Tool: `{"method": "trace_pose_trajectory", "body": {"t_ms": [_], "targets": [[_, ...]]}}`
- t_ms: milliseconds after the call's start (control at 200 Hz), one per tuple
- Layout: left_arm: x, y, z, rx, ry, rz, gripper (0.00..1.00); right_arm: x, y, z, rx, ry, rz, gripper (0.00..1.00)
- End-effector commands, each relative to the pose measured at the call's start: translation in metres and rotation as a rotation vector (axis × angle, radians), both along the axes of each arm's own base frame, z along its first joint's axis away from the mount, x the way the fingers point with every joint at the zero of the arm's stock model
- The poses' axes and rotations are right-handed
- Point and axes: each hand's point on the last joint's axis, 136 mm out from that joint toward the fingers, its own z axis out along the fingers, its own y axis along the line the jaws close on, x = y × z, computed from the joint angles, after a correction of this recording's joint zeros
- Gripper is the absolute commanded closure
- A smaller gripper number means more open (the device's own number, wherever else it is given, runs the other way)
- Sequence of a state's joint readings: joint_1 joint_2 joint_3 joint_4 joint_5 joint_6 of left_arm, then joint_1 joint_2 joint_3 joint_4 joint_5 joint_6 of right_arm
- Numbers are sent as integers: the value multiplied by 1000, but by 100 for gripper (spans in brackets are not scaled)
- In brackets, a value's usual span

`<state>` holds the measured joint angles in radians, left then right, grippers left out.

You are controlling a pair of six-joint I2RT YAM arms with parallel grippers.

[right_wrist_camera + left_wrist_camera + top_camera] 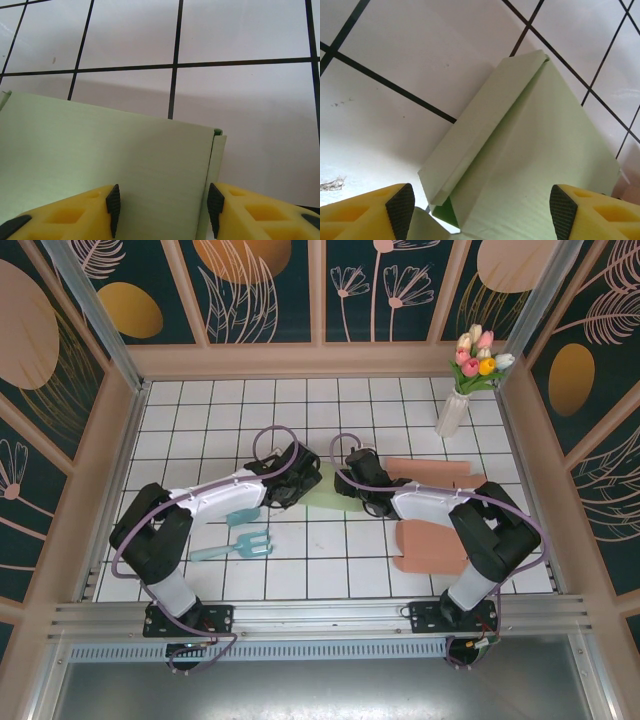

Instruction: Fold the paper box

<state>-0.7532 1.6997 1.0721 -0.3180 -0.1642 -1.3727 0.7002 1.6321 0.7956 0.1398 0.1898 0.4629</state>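
Well, just right of the teal garden tools point(240, 537), the left gripper point(481, 212) hangs with fingers spread wide over the pale green paper box point(332, 502), which lies (one long flap doubled over) at the middle of the top view. The right gripper point(164, 207) hovers over its other end, jaws parted too, with pink card sheets point(432, 547) further right.

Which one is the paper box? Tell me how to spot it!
Look at the white tiled table, where the left arm and right arm lean toward the middle. Between their tips lies the paper box, a pale green card with a folded edge. The flat cards to its right are pink, and the toy rake on its left is teal.
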Motion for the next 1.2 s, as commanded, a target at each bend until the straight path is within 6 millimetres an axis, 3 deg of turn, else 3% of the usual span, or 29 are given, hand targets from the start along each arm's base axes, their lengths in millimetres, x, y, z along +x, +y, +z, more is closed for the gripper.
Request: {"method": "trace_pose_trajectory", "body": {"t_ms": [0, 525, 1191], "targets": [[-8, 4, -12, 5, 33, 17, 27, -18, -8, -20, -33, 80, 5, 48], [-14, 9, -43, 42, 68, 8, 34, -18, -9, -23, -46, 81, 1, 49], [-16, 3, -36, -19, 78, 25, 36, -18, -9, -24, -50, 84, 6, 50]]}}
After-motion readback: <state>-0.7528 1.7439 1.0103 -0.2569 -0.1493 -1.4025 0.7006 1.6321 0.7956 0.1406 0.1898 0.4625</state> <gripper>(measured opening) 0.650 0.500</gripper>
